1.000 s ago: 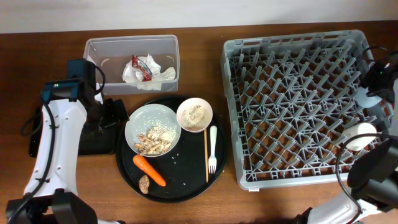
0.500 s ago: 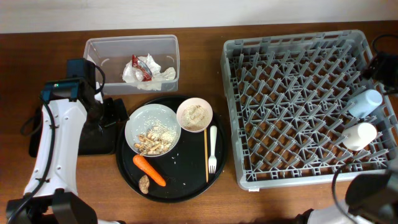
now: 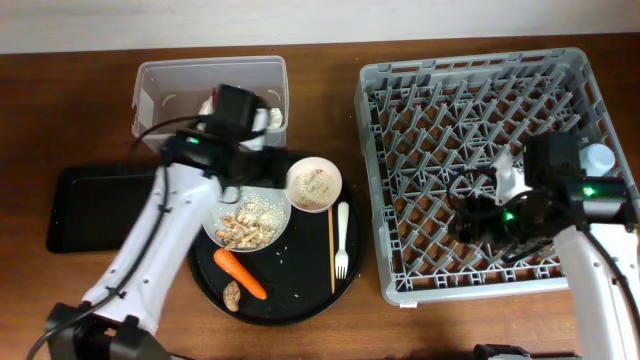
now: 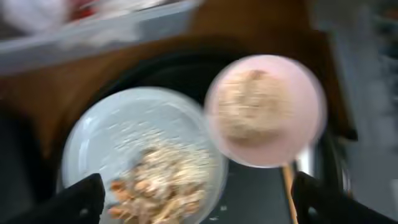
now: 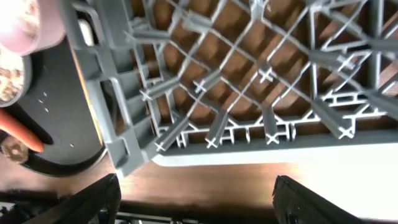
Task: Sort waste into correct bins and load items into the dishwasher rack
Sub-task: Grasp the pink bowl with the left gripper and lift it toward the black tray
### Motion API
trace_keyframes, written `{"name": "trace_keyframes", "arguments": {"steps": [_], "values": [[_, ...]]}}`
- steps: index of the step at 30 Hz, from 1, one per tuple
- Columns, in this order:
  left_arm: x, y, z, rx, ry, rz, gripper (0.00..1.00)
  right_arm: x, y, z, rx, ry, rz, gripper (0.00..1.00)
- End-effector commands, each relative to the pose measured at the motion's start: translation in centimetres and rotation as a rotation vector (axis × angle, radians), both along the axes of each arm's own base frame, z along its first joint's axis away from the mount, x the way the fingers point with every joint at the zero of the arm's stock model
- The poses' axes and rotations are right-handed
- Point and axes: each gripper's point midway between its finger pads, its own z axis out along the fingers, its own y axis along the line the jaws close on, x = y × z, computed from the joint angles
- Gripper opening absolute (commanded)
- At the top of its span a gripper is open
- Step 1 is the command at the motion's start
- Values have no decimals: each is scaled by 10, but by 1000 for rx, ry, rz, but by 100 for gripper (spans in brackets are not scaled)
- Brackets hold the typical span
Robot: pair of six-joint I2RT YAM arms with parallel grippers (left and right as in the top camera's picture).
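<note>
Left wrist cam is blurry, but it shows the left gripper spread wide and empty over the plate of scraps and the pink bowl. Right wrist cam has the right gripper open and empty too, facing the near left corner of the rack. Overhead, the left arm blocks part of the plate and clear tub, the right arm hides rack pegs beside a cup; carrot, fork and chopsticks lie on the round tray
</note>
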Motion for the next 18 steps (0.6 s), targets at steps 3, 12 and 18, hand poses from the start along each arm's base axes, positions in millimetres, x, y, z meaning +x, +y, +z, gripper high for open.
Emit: {"name": "trace_keyframes", "arguments": {"steps": [3,12,18], "values": [[-11,-97,-19,74,-87,-437,91,-3,1,-2,-8,0,-1,82],[-24,-130,-129,155,114,-557,68,-3,0,-2,-7,0,-4,82],[-36,-122,-146,172,156,-560,29,-3,0,-2,-7,1,-4,82]]}}
